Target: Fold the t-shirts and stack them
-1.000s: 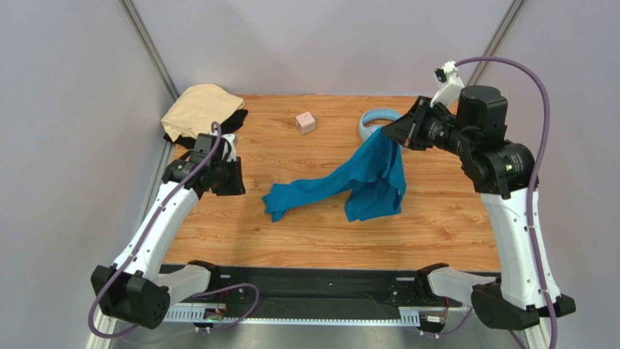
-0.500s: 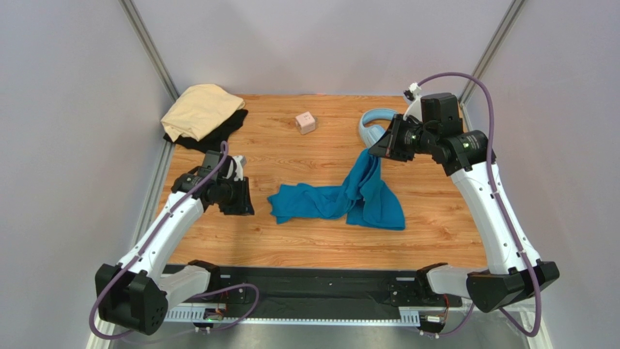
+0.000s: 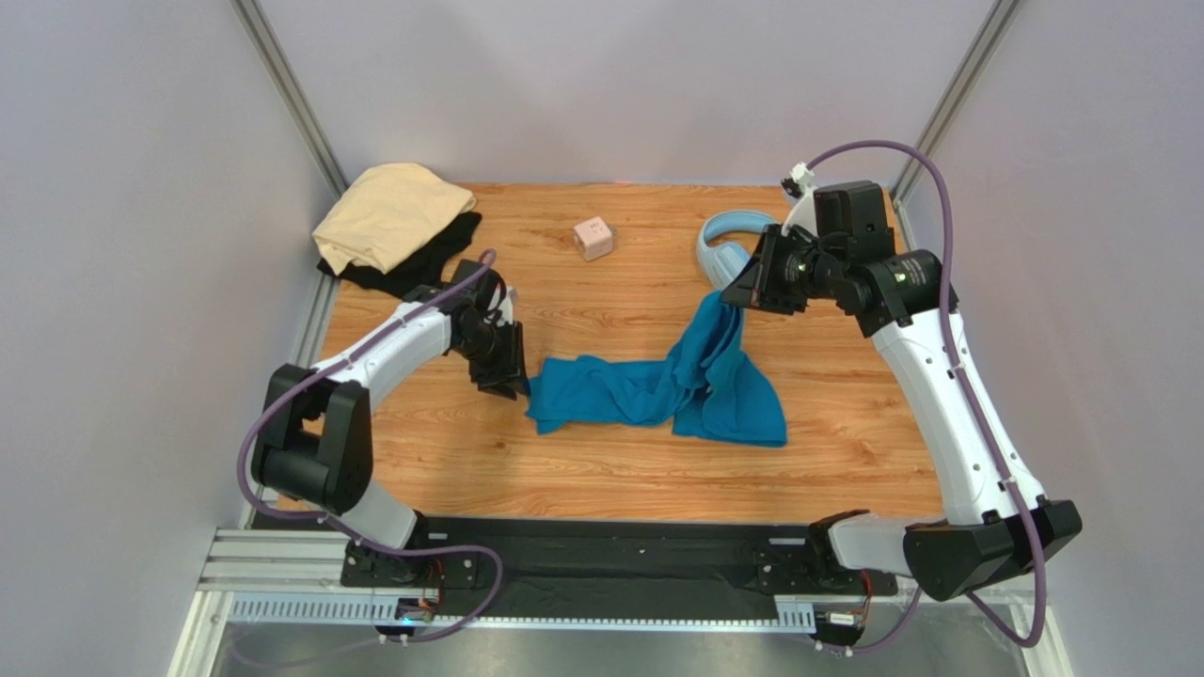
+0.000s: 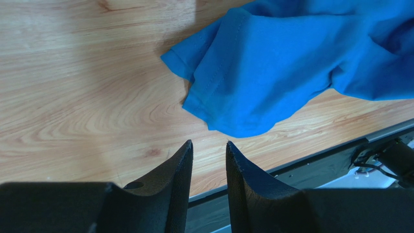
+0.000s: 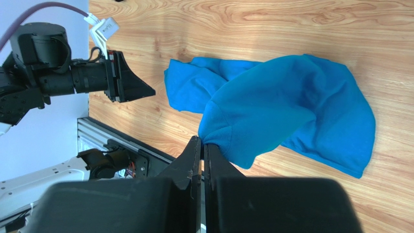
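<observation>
Teal-blue soft cloth t-shirt (image 3: 664, 392) lies crumpled on the wooden surface (image 3: 594, 473), its far end clenched in my right hand (image 5: 203, 143). My left hand (image 4: 209, 148), parted and empty, should pinch the left corner (image 4: 194, 99), possibly a sleeve, then spread it.

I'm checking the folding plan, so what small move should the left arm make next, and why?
Probably ease the left claw forward onto the nearest corner of the blue shirt and close. That claw is open and just short of the corner, while the right claw is shut on the shirt's other end.
</observation>
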Robot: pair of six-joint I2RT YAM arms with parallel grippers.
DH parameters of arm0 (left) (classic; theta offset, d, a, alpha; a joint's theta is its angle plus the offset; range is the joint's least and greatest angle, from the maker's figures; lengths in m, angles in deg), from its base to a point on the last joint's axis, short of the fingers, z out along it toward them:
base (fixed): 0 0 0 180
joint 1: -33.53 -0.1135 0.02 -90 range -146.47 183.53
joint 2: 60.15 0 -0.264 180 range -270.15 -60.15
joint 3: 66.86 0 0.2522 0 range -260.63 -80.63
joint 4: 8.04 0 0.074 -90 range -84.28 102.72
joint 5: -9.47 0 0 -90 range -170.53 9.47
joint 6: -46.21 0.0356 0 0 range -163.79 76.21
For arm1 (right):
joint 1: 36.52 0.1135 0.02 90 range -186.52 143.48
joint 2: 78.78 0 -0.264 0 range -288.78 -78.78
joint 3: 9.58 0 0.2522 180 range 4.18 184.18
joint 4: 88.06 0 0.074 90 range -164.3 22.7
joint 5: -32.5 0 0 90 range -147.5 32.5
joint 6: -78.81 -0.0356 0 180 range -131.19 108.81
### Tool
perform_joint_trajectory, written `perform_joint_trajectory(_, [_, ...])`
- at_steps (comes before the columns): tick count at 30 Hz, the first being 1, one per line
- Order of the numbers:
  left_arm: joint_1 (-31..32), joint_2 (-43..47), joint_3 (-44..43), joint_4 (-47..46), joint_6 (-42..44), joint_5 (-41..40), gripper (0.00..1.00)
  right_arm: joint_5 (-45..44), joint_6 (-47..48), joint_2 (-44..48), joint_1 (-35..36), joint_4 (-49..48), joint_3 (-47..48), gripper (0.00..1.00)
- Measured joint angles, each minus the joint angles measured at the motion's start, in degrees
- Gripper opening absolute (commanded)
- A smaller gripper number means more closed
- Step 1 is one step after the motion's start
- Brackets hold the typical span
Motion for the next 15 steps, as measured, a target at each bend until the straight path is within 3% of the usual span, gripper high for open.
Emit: perform_joint_trajectory(15, [3.2,-7.9,1.7,-6.3,-3.2,1.5,0.37,0.1,2.8,-2.8,-4.5,1.3,0.0,0.00])
